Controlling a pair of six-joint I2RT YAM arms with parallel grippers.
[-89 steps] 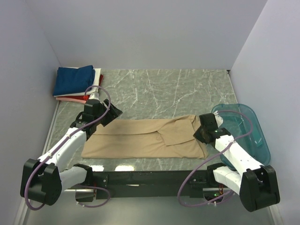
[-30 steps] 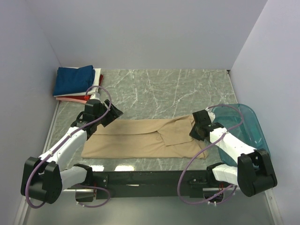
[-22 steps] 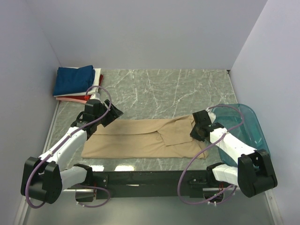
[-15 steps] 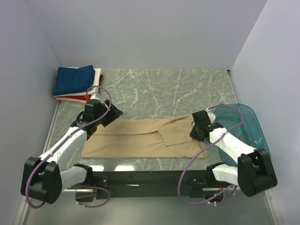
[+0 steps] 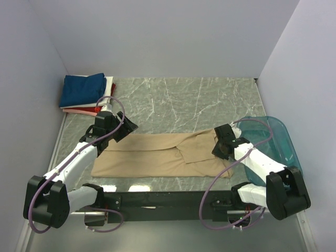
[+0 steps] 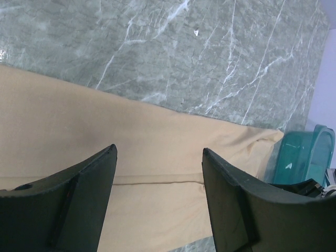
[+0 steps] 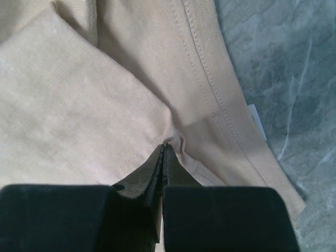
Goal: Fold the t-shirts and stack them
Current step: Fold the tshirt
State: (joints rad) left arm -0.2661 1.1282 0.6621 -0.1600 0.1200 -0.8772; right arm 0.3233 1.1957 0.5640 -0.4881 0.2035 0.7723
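Tan t-shirt [image 5: 157, 155] — soft, light, limp cloth, lying part-folded toward six o'clock on the marble table [image 5: 199, 100]. Right gripper [image 7: 163, 149] pinched shut on its three-o'clock fold; left gripper [image 6: 158, 152] hovers agape at nine. Likely best taken by edge corners — sags readily.

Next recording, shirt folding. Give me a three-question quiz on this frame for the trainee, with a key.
1. True or false: the left fingers stand open over the tan t-shirt.
2. The right fingers are shut on: A) the tan t-shirt's cloth, B) a towel, C) nothing.
3. Fill in: the top shirt of the folded stack at the far left corner of the table is ___.
Key: 1 true; 2 A; 3 navy blue.
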